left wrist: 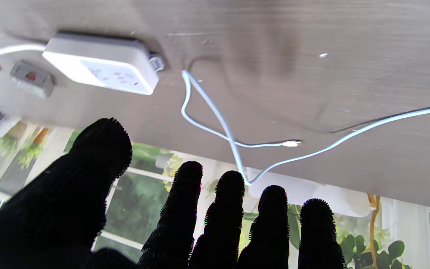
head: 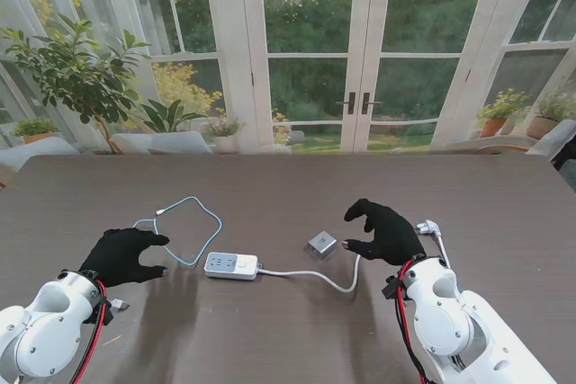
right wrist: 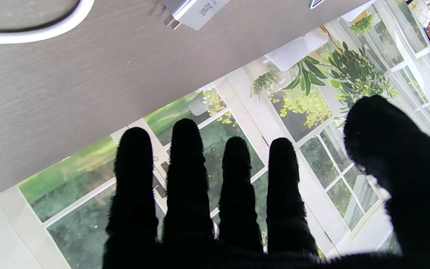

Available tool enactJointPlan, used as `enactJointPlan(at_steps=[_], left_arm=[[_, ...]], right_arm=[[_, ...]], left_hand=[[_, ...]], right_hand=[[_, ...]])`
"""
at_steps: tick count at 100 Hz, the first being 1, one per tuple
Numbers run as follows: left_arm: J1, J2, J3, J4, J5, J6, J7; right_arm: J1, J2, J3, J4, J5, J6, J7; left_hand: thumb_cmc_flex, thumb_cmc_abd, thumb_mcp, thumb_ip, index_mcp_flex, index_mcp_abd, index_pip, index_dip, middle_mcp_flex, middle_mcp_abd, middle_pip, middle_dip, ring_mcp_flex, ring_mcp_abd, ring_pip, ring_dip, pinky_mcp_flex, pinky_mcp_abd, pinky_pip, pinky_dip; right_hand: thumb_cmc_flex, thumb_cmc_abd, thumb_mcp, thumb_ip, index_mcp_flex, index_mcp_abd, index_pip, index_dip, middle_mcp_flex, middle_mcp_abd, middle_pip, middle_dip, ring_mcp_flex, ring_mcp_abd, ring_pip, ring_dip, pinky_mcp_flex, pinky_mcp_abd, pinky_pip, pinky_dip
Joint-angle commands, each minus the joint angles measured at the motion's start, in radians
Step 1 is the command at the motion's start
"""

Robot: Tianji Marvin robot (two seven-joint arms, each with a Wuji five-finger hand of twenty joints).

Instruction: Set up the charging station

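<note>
A white power strip [head: 230, 265] [left wrist: 101, 63] lies near the table's middle, its white cord [head: 331, 280] [right wrist: 32, 31] curving right to a plug [head: 428, 227] beside my right wrist. A small grey-white charger block [head: 321, 244] [right wrist: 196, 11] sits just right of the strip. A light blue charging cable [head: 184, 222] [left wrist: 218, 123] loops on the table left of the strip, with its connector tip [left wrist: 291, 143] free. My left hand [head: 124, 255] [left wrist: 185, 216] hovers open beside the loop. My right hand [head: 382, 232] [right wrist: 215, 201] is open, fingers curled, just right of the charger block, holding nothing.
The dark wood table [head: 288, 186] stretches far ahead to glass doors [head: 360, 51]. Potted plants [head: 76, 69] stand beyond the far edge at left and right. A small connector [head: 118, 306] lies on the table by my left wrist.
</note>
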Motion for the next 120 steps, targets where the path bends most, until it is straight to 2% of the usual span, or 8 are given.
enactJointPlan(at_steps=[1, 18, 24, 36, 72, 99, 120], left_arm=[[-0.004, 0.01, -0.007, 0.027, 0.005, -0.01, -0.019], [-0.013, 0.019, -0.019, 0.053, 0.048, -0.025, -0.049], [-0.014, 0.022, -0.023, 0.056, 0.054, -0.025, -0.066], [-0.012, 0.029, -0.032, 0.055, 0.078, -0.031, -0.104], [-0.026, 0.045, -0.032, 0.074, 0.108, -0.048, -0.194], [-0.012, 0.054, -0.053, 0.049, 0.187, -0.06, -0.242], [-0.008, 0.057, -0.058, 0.048, 0.238, -0.054, -0.263]], right_arm=[[-0.005, -0.003, -0.004, -0.003, 0.006, 0.001, 0.018], [-0.006, -0.003, -0.004, -0.004, 0.016, 0.004, 0.024], [-0.006, -0.003, -0.004, -0.004, 0.019, 0.005, 0.027], [-0.007, -0.004, -0.005, -0.005, 0.028, 0.007, 0.032], [-0.008, -0.006, -0.004, -0.005, 0.044, 0.01, 0.032], [-0.009, -0.006, -0.004, -0.006, 0.056, 0.014, 0.037], [-0.01, -0.007, -0.004, -0.007, 0.067, 0.015, 0.04]], left_hand=[[-0.02, -0.004, 0.019, 0.016, 0.02, 0.009, 0.0, 0.004, -0.021, -0.01, -0.011, -0.001, 0.004, -0.013, 0.01, 0.015, -0.009, -0.003, 0.019, 0.009], [-0.011, -0.052, 0.09, 0.011, 0.018, 0.04, -0.012, -0.009, -0.027, -0.014, -0.005, -0.007, 0.0, -0.026, 0.025, 0.015, -0.015, -0.037, 0.073, -0.001], [-0.002, -0.083, 0.131, 0.008, 0.026, 0.068, -0.01, -0.015, -0.024, -0.012, -0.002, -0.008, 0.0, -0.031, 0.033, 0.014, -0.018, -0.05, 0.105, -0.011], [0.015, -0.118, 0.176, 0.005, 0.044, 0.078, -0.001, -0.016, -0.014, -0.012, 0.004, -0.008, 0.009, -0.035, 0.046, 0.013, -0.005, -0.068, 0.156, -0.02], [0.045, -0.153, 0.22, 0.005, 0.061, 0.061, 0.009, -0.013, -0.013, -0.024, 0.009, -0.009, 0.012, -0.059, 0.06, 0.008, 0.004, -0.102, 0.211, -0.018], [0.082, -0.17, 0.26, 0.007, 0.057, 0.049, 0.011, -0.01, -0.01, -0.037, 0.016, -0.008, 0.028, -0.084, 0.076, 0.007, 0.019, -0.144, 0.238, -0.015], [0.071, -0.164, 0.259, 0.005, 0.062, 0.059, 0.017, -0.005, -0.004, -0.031, 0.024, -0.002, 0.051, -0.075, 0.092, 0.011, 0.039, -0.132, 0.262, -0.009]], right_hand=[[-0.031, 0.015, -0.014, 0.023, 0.021, -0.003, -0.408, -0.004, -0.026, 0.003, -0.02, -0.008, -0.012, -0.007, -0.022, -0.875, -0.009, 0.001, -0.026, 0.017], [-0.033, 0.022, -0.017, 0.024, 0.022, 0.002, -0.409, -0.004, -0.026, 0.006, -0.022, -0.008, -0.011, -0.007, -0.023, -0.874, -0.008, 0.0, -0.028, 0.019], [-0.033, 0.023, -0.018, 0.025, 0.023, 0.003, -0.409, -0.004, -0.025, 0.006, -0.021, -0.007, -0.011, -0.006, -0.023, -0.874, -0.008, 0.0, -0.028, 0.019], [-0.032, 0.029, -0.021, 0.026, 0.024, 0.005, -0.41, -0.004, -0.024, 0.007, -0.023, -0.007, -0.011, -0.005, -0.023, -0.874, -0.009, 0.001, -0.029, 0.021], [-0.033, 0.04, -0.026, 0.029, 0.027, 0.01, -0.411, -0.005, -0.02, 0.009, -0.024, -0.006, -0.009, -0.004, -0.023, -0.873, -0.007, 0.001, -0.029, 0.024], [-0.035, 0.048, -0.03, 0.03, 0.03, 0.014, -0.412, -0.005, -0.019, 0.011, -0.025, -0.006, -0.007, -0.004, -0.023, -0.873, -0.008, 0.002, -0.031, 0.026], [-0.034, 0.051, -0.03, 0.032, 0.031, 0.015, -0.412, -0.005, -0.017, 0.014, -0.025, -0.006, -0.007, -0.002, -0.023, -0.872, -0.011, 0.003, -0.033, 0.027]])
